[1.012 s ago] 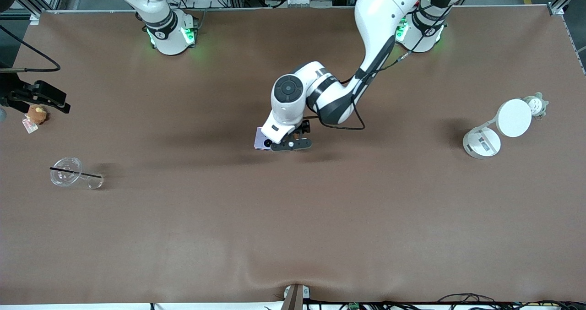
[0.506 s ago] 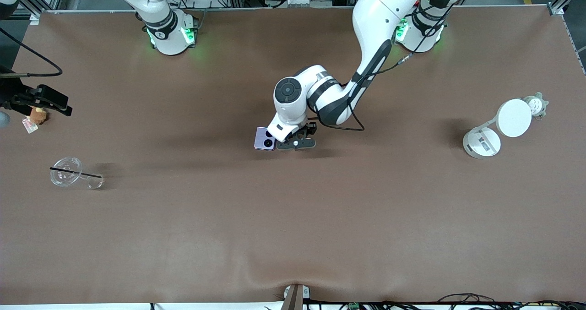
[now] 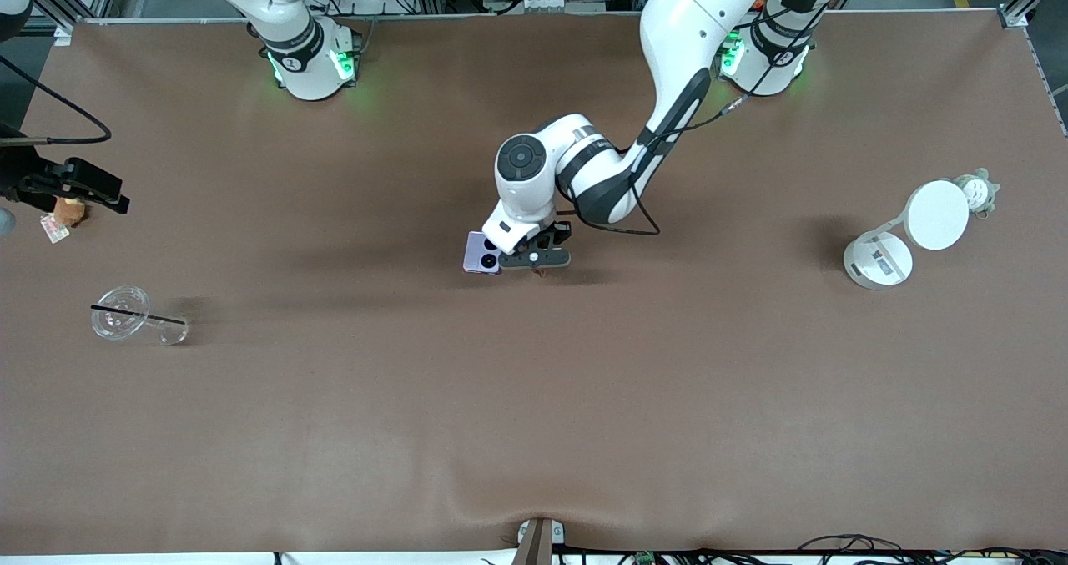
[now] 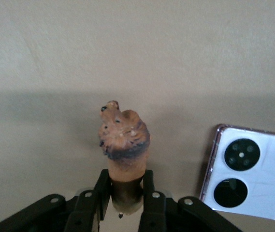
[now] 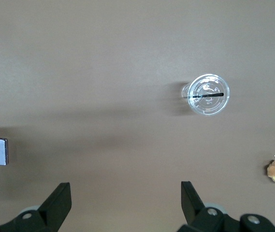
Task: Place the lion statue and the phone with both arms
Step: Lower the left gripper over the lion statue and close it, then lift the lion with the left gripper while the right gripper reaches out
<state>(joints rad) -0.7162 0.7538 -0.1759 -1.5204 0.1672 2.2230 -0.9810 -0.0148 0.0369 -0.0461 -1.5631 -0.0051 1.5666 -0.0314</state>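
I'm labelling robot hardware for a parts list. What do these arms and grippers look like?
Both are glossy white arms with dark grey joint bands and green lights glowing at their bases. The left arm has a round dark cap on its wrist and a thin black cable looping alongside. The left gripper and right gripper have black fingers with silver screws.

**Count of things on the brown table**

Two white robot arms reach over one brown table (image 3: 534,431). There is one lion statue (image 4: 123,140), seen best in the left wrist view, and one lavender phone (image 3: 481,254) at the centre of the front view. One clear plastic cup (image 3: 125,315) with one black straw lies at the lower left. One tan plush toy (image 3: 68,209) sits at the left edge. At the right are one white desk lamp (image 3: 905,235) and one small grey-green toy (image 3: 978,189).
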